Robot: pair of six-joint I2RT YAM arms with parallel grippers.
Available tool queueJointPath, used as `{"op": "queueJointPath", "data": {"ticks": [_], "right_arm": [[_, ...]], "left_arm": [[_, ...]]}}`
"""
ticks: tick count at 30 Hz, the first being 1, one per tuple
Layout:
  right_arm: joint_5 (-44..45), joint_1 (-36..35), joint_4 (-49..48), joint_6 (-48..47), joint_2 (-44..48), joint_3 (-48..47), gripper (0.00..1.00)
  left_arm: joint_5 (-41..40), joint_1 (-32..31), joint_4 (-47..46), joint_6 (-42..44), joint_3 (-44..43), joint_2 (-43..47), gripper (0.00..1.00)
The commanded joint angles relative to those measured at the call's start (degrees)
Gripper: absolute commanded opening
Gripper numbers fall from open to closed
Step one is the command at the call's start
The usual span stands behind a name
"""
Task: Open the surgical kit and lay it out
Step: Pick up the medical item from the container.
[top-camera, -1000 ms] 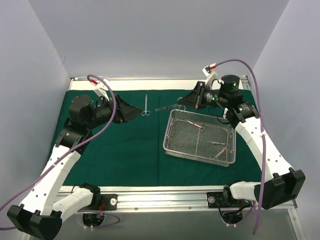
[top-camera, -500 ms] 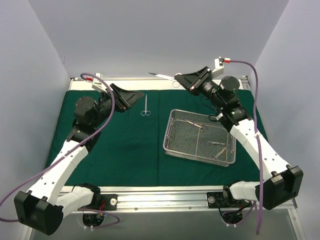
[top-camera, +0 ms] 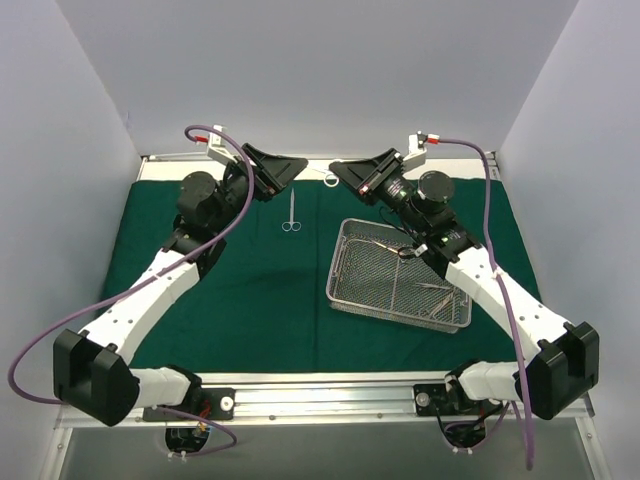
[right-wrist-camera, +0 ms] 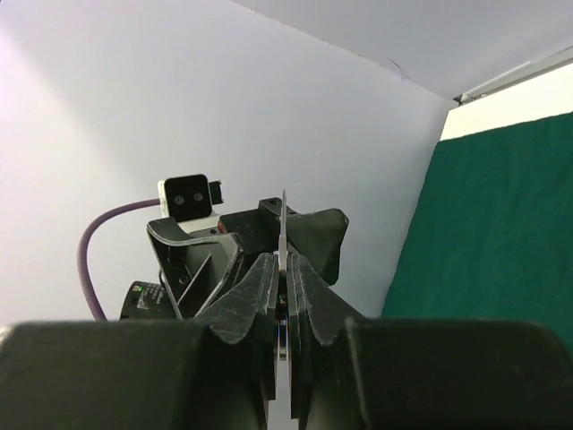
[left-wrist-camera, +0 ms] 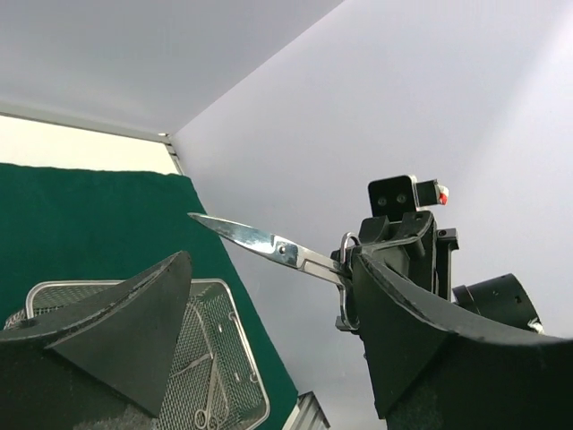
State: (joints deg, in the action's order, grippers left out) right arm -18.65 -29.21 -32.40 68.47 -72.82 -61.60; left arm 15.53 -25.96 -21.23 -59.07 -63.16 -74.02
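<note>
**Scissors held up between two facing grippers**

My right gripper (right-wrist-camera: pixel 284 262) is clamped on a pair of steel scissors (left-wrist-camera: pixel 255 238). It pinches them near the finger rings, so the blade points toward my left gripper (left-wrist-camera: pixel 269 260). My left fingers (left-wrist-camera: pixel 134 322) are spread wide and hold nothing. I cannot tell whether the blade tip reaches between them. Both grippers are raised above the far edge of the dark green drape (top-camera: pixel 240 300), which lies spread flat. A second pair of scissors (top-camera: pixel 291 212) lies on the drape below them. The wire-mesh tray (top-camera: pixel 375 285) sits on the drape's right half, with more instruments (top-camera: pixel 432 287) inside.
</note>
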Motion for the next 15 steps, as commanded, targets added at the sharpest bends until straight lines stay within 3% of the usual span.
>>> {"op": "queueJointPath", "data": {"ticks": [1,7,11,12,14,15], "right_arm": [[2.13,-0.58,-5.92,0.18,1.98,-0.36,0.00],[3.80,-1.64,-5.65,-0.44,1.37,0.17,0.00],[3.80,-2.43,-5.57,-1.14,0.13,-0.19,0.00],[3.71,-2.52,-5.74,-0.97,-0.13,0.08,0.00],[3.28,-2.52,-7.14,-0.35,-0.75,0.78,0.00],[3.01,-2.52,-7.15,-0.26,-1.44,0.96,0.00]], "left_arm": [[-1.55,-0.32,-6.45,-2.36,-2.50,-1.12,0.81],[-0.06,-0.85,-9.52,-4.82,-2.68,-3.06,0.71],[2.13,-0.33,-12.86,-7.81,-3.20,-5.08,0.51],[2.83,0.02,-13.56,-8.25,-3.46,-5.69,0.41],[4.59,0.55,-15.93,-9.75,-3.90,-7.45,0.33],[5.21,1.08,-16.73,-10.18,-4.17,-8.07,0.23]]}}
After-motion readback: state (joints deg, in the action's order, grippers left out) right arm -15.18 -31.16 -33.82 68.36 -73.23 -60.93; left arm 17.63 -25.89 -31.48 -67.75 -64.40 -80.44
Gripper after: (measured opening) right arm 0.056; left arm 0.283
